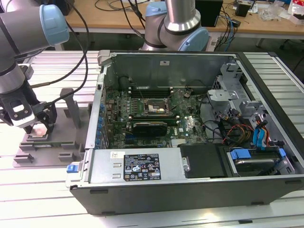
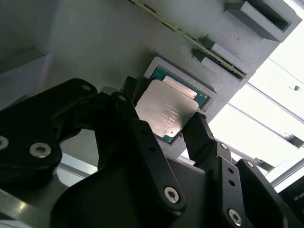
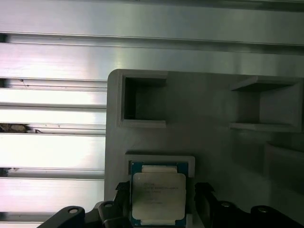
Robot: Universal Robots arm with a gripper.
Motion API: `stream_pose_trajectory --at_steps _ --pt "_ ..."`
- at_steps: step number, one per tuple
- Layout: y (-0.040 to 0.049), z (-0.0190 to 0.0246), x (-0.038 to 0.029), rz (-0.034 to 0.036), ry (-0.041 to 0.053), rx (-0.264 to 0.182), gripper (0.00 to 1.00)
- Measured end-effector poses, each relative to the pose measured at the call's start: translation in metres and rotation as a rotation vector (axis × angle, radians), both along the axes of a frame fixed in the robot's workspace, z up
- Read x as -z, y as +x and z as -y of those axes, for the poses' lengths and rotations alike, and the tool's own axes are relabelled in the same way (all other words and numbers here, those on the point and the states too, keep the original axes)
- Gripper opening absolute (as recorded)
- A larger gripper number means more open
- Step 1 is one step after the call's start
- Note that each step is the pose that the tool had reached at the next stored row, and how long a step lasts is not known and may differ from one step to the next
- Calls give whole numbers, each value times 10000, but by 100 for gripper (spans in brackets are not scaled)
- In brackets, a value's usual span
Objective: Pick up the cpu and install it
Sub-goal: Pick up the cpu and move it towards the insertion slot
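The cpu, a small square chip with a silvery top and a thin teal rim, lies in a raised pocket of the grey tray. My gripper is down over it, with a black finger beside each of two opposite edges. In the second wrist view the cpu sits between the fingertips, and the gripper is not yet shut on it. In the exterior view the gripper stands low over the tray at the exterior view's left.
An open computer case lies to the exterior view's right of the tray. Its motherboard carries a black square socket with a metal frame. Cables, drive bays and a second arm's base surround it. The tray has several raised blocks.
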State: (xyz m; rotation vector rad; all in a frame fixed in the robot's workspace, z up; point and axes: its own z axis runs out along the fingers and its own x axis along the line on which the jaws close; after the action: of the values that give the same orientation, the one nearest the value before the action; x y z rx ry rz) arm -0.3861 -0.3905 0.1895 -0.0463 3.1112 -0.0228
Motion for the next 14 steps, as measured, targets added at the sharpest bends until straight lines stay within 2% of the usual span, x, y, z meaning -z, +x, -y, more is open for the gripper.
stream_pose_trajectory --at_steps 2,4,14 --pt "-3 -1 -1 -14 -1 3 65" --pt "-3 -1 1 -4 -1 3 55" --pt "-2 -3 -1 5 4 1 55"
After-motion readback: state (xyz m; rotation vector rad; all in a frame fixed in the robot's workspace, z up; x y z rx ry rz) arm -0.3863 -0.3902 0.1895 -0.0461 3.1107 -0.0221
